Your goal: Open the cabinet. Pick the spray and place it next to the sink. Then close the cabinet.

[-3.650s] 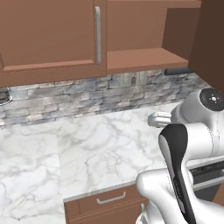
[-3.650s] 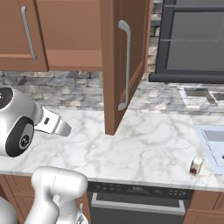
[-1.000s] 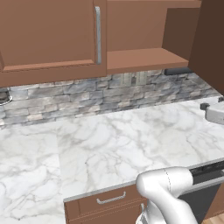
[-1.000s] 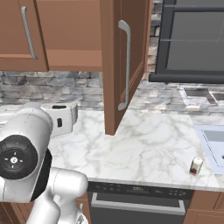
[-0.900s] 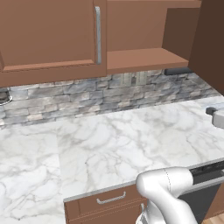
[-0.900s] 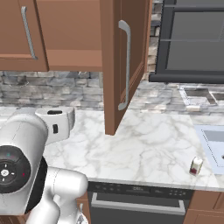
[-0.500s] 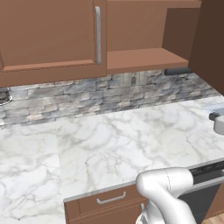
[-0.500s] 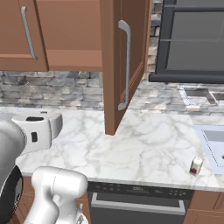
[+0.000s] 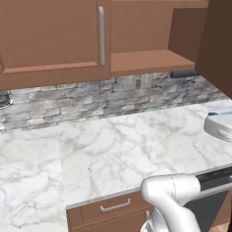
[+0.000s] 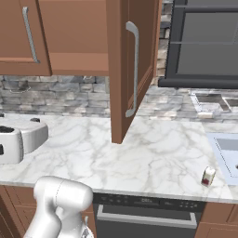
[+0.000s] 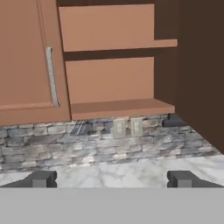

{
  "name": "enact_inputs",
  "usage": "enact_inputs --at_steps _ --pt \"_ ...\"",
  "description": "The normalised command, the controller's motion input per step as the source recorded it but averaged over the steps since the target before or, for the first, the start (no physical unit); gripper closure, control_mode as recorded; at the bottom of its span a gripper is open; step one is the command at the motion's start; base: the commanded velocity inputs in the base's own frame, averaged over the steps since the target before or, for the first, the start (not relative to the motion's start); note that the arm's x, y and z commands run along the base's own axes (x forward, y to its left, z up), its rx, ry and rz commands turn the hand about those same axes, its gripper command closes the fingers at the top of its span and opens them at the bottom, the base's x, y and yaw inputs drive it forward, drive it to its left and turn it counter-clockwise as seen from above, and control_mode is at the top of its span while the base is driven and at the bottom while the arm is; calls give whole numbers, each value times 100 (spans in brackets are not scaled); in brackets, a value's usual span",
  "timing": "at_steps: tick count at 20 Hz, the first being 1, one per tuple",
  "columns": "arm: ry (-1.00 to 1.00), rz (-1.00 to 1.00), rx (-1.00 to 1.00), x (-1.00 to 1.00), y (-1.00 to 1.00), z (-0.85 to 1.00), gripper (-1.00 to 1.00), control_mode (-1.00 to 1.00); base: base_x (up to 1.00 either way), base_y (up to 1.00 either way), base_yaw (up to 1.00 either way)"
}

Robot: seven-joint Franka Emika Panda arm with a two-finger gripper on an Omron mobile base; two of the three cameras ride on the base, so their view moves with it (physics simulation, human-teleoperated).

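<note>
My fingers (image 11: 109, 179) are standing wide apart with nothing between them, their two dark tips showing low in the hand view and facing the open cabinet (image 11: 113, 57). Its right door (image 10: 132, 65) is swinging out over the surface (image 10: 153, 153), while the left door (image 9: 50, 36) is sitting shut with its silver bar handle (image 9: 101, 36) upright. Inside, the two shelves are showing bare brown boards. The spray (image 10: 208, 176) is standing upright on the marble near the front edge, just beside the sink (image 10: 228, 151) and well apart from my hand.

Compared with a second ago, my arm has shifted: in the right base view the white joint that was showing at the left edge has gone out of view, and my hand (image 10: 21, 137) is now hovering low over the surface at the left edge. In the left base view it (image 9: 219, 127) has come a little further into view from the right edge. The door, the spray and the sink are exactly as before.
</note>
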Motion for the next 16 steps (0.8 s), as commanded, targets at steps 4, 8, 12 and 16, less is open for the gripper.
enact_inputs --at_steps 4,8,12,16 --pt "-34 -3 0 0 -2 0 -100 -100 0 0 0" --pt "-40 3 0 -14 -8 0 -100 -100 0 0 0" --pt "-37 4 0 -32 -14 0 -100 -100 0 0 0" --pt "-17 2 0 -30 -27 -3 -100 -100 0 0 0"
